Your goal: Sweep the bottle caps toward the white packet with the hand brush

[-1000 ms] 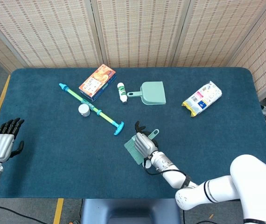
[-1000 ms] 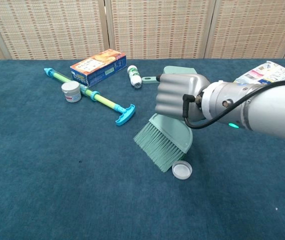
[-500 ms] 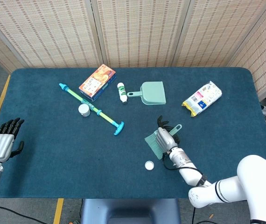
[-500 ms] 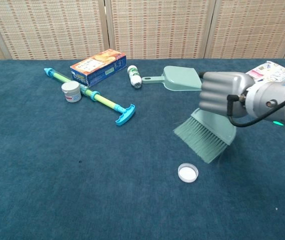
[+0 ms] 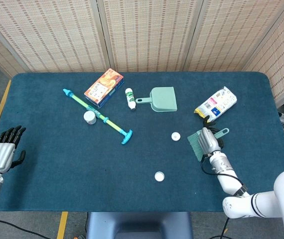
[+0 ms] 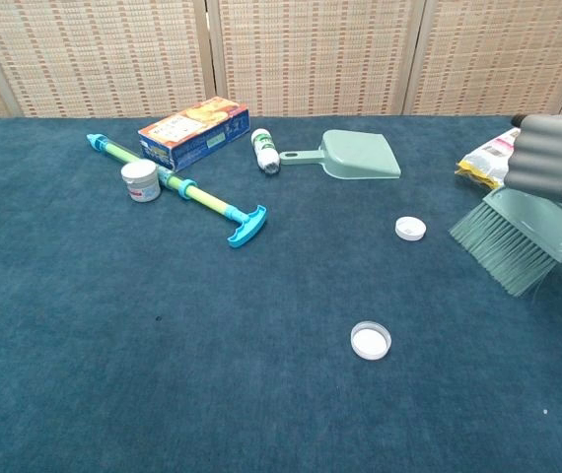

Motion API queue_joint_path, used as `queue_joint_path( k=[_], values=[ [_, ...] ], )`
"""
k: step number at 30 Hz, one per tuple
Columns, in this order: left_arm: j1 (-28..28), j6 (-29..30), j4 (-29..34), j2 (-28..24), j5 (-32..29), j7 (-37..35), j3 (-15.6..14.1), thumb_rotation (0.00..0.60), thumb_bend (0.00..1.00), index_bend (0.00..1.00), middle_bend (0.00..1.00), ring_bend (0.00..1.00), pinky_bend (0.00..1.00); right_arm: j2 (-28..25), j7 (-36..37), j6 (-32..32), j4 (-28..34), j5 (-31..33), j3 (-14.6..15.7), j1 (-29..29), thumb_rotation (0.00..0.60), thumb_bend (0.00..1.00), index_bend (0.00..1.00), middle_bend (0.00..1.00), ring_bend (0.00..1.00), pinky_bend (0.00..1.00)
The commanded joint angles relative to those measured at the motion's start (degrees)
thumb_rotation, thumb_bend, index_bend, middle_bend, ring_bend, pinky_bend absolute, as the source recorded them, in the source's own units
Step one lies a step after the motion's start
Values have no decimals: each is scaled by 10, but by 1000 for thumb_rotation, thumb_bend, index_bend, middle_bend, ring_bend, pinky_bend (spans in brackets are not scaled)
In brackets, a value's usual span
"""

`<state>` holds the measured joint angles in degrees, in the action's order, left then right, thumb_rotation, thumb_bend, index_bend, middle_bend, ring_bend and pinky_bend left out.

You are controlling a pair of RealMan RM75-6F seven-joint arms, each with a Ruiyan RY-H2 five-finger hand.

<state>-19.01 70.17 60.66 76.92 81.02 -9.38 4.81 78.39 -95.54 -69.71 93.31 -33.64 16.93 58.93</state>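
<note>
Two bottle caps (image 5: 176, 136) (image 5: 159, 176), one hand brush (image 5: 197, 143), one dustpan (image 5: 162, 99), one white packet (image 5: 215, 104)

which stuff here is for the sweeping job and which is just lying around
For the job: brush held in right hand; two caps, near cap and far cap; white packet.

Lying about: dustpan, box, small bottle, jar, blue-green tube. Left hand idle.
</note>
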Motion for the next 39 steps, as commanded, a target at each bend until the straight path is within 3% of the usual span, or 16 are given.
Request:
queue_joint_path(
  k=[1,6,7,8,12,16,17,20,29,39],
  values=[
    [0,0,0,0,0,0,0,600,490,0,3,0,111,-12,27,1,-10,-14,-3,-10,600,412,939,667,312,153],
    [0,0,0,0,0,0,0,600,490,0,2,0,111,-50,117,-19,18,-95,-26,-25,600,413,939,668,313,153],
    [19,49,39,-5,37,31,-23,600,490,0,3,0,111,-57,132,-24,25,-113,-30,-27,600,412,940,668,313,153],
    [28,63,60,-8,37,52,-24,600,489,0,3,0,111,-65,147,-30,34,-139,-33,-29,600,413,940,668,313,153],
    [22,54,83,-5,25,83,-15,600,490,0,3,0,111,-82,193,-21,76,-197,-46,-30,600,413,943,670,313,153],
    [6,37,80,15,13,106,-2,600,490,0,3,0,112,-85,218,16,106,-286,-37,-22,600,413,943,670,315,153],
    [31,63,94,-11,17,94,-13,600,490,0,3,0,111,-82,218,23,110,-314,-32,-21,600,413,943,670,316,153],
    [31,65,103,-27,25,89,-16,600,490,0,2,0,111,-70,225,41,119,-355,-29,-23,600,412,943,671,317,153],
    [34,72,117,-29,29,97,-16,600,490,0,3,0,112,-35,189,98,114,-383,-37,-21,600,413,943,671,317,153],
    [30,65,124,-35,26,99,-11,600,490,0,2,0,111,-29,85,108,101,-320,-33,-33,600,412,943,671,317,153]
  ],
)
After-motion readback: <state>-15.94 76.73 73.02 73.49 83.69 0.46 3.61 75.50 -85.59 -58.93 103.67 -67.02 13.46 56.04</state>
